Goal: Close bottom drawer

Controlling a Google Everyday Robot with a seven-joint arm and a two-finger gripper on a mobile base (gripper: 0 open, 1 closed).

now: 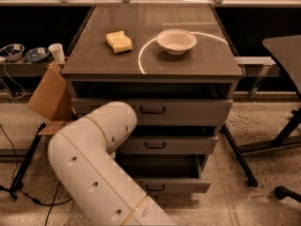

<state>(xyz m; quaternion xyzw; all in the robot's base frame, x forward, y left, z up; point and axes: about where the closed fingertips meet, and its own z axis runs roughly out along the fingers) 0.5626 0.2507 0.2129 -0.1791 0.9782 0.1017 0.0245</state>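
The bottom drawer (175, 186) is the lowest of three grey drawers in the cabinet (225, 69). It stands pulled out, with a dark gap above its flat front, and its small black handle (155, 188) shows. My white arm (94, 159) rises from the bottom edge and bends at an elbow in front of the cabinet's left side, covering the left ends of the middle drawer (164, 145) and the bottom drawer. The gripper is out of view, hidden behind or beyond the arm.
A yellow sponge (119, 41) and a white bowl (176, 40) sit on the cabinet top. The top drawer (188, 110) is slightly out. A cardboard piece (49, 98) and a cup (57, 53) are at the left. A table leg (237, 154) and a chair base (287, 192) are at the right.
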